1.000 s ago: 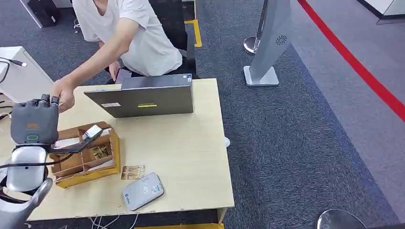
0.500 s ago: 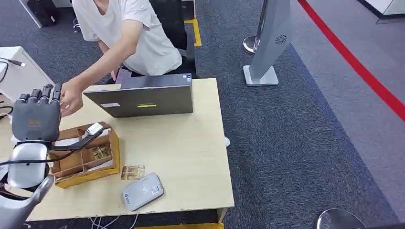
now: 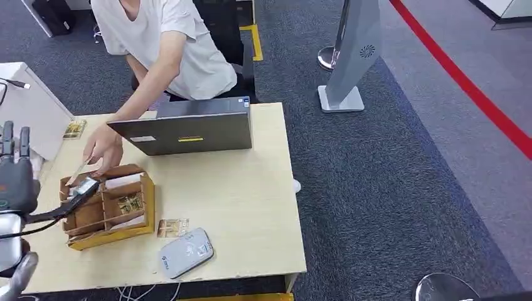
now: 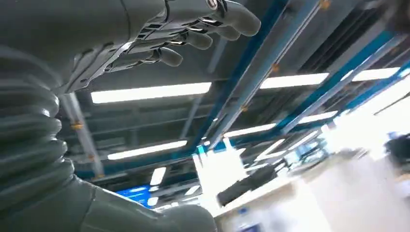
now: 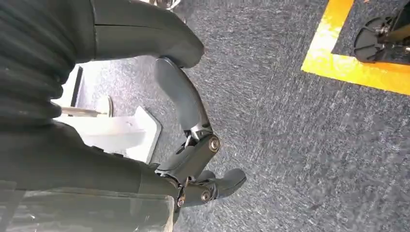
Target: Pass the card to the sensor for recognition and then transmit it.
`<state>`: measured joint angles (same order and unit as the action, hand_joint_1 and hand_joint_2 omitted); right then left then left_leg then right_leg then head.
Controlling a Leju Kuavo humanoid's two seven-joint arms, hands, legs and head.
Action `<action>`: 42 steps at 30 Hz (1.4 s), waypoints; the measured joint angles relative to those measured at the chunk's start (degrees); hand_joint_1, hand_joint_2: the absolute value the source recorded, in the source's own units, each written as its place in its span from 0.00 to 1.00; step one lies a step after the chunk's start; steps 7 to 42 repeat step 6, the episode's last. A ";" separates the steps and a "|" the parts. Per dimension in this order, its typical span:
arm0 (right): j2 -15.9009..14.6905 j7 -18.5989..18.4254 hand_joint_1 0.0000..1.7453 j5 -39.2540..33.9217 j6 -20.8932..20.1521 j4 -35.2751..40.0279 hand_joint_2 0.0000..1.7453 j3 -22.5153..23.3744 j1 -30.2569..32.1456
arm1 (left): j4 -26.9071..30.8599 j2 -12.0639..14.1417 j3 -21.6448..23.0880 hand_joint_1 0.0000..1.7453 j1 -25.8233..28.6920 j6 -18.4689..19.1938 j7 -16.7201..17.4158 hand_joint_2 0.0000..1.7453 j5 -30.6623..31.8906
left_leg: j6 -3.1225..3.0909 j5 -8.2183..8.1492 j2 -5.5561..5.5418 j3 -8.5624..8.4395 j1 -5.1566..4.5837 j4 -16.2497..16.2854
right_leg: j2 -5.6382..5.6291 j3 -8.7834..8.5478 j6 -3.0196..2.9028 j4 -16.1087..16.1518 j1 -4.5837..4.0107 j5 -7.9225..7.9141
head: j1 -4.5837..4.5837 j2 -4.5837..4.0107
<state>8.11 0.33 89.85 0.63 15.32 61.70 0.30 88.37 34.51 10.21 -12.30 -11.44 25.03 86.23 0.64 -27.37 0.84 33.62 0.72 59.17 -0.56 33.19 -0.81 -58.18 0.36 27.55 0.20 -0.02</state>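
Empty left hand [image 3: 14,179] raised beside the card box [image 3: 108,204]

Its fingers are spread; a person's hand [image 3: 103,145] holds the card [image 3: 79,169] just beyond; right hand [image 5: 193,159] hangs loosely curled, empty.

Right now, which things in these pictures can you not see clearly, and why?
- Card in the person's hand, head view: thin and edge-on, its face unreadable.
- Left hand, head view: cut off by the picture's edge.
- Print on the card reader: too small to read.
- Contents of the wooden organizer box: too small to identify.
- Far room, left wrist view: blurred and overexposed.
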 joint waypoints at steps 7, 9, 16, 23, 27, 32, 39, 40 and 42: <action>0.00 -0.13 0.00 0.00 -0.07 0.02 1.00 0.90 0.29 | -3.53 2.10 -12.02 0.00 7.56 -3.31 -2.43 1.00 0.00 | 0.00 0.01 -0.16 0.11 0.03 0.00 | 0.17 0.05 0.06 0.01 -0.02 0.08 | 0.02 0.00; 0.00 -0.13 0.00 0.00 -0.07 0.02 1.00 0.90 0.29 | -3.53 2.10 -12.02 0.00 7.56 -3.31 -2.43 1.00 0.00 | 0.00 0.01 -0.16 0.11 0.03 0.00 | 0.17 0.05 0.06 0.01 -0.02 0.08 | 0.02 0.00; 0.00 -0.13 0.00 0.00 -0.07 0.02 1.00 0.90 0.29 | -3.53 2.10 -12.02 0.00 7.56 -3.31 -2.43 1.00 0.00 | 0.00 0.01 -0.16 0.11 0.03 0.00 | 0.17 0.05 0.06 0.01 -0.02 0.08 | 0.02 0.00; 0.00 -0.13 0.00 0.00 -0.07 0.02 1.00 0.90 0.29 | -3.53 2.10 -12.02 0.00 7.56 -3.31 -2.43 1.00 0.00 | 0.00 0.01 -0.16 0.11 0.03 0.00 | 0.17 0.05 0.06 0.01 -0.02 0.08 | 0.02 0.00; 0.00 -0.13 0.00 0.00 -0.07 0.02 1.00 0.90 0.29 | -3.53 2.10 -12.02 0.00 7.56 -3.31 -2.43 1.00 0.00 | 0.00 0.01 -0.16 0.11 0.03 0.00 | 0.17 0.05 0.06 0.01 -0.02 0.08 | 0.02 0.00; 0.00 -0.13 0.00 0.00 -0.07 0.02 1.00 0.90 0.29 | -3.53 2.10 -12.02 0.00 7.56 -3.31 -2.43 1.00 0.00 | 0.00 0.01 -0.16 0.11 0.03 0.00 | 0.17 0.05 0.06 0.01 -0.02 0.08 | 0.02 0.00; 0.00 -0.13 0.00 0.00 -0.07 0.02 1.00 0.90 0.29 | -3.53 2.10 -12.02 0.00 7.56 -3.31 -2.43 1.00 0.00 | 0.00 0.01 -0.16 0.11 0.03 0.00 | 0.17 0.05 0.06 0.01 -0.02 0.08 | 0.02 0.00; 0.00 -0.13 0.00 0.00 -0.07 0.02 1.00 0.90 0.29 | -3.53 2.10 -12.02 0.00 7.56 -3.31 -2.43 1.00 0.00 | 0.00 0.01 -0.16 0.11 0.03 0.00 | 0.17 0.05 0.06 0.01 -0.02 0.08 | 0.02 0.00; 0.00 -0.13 0.00 0.00 -0.07 0.02 1.00 0.90 0.29 | -3.53 2.10 -12.02 0.00 7.56 -3.31 -2.43 1.00 0.00 | 0.00 0.01 -0.16 0.11 0.03 0.00 | 0.17 0.05 0.06 0.01 -0.02 0.08 | 0.02 0.00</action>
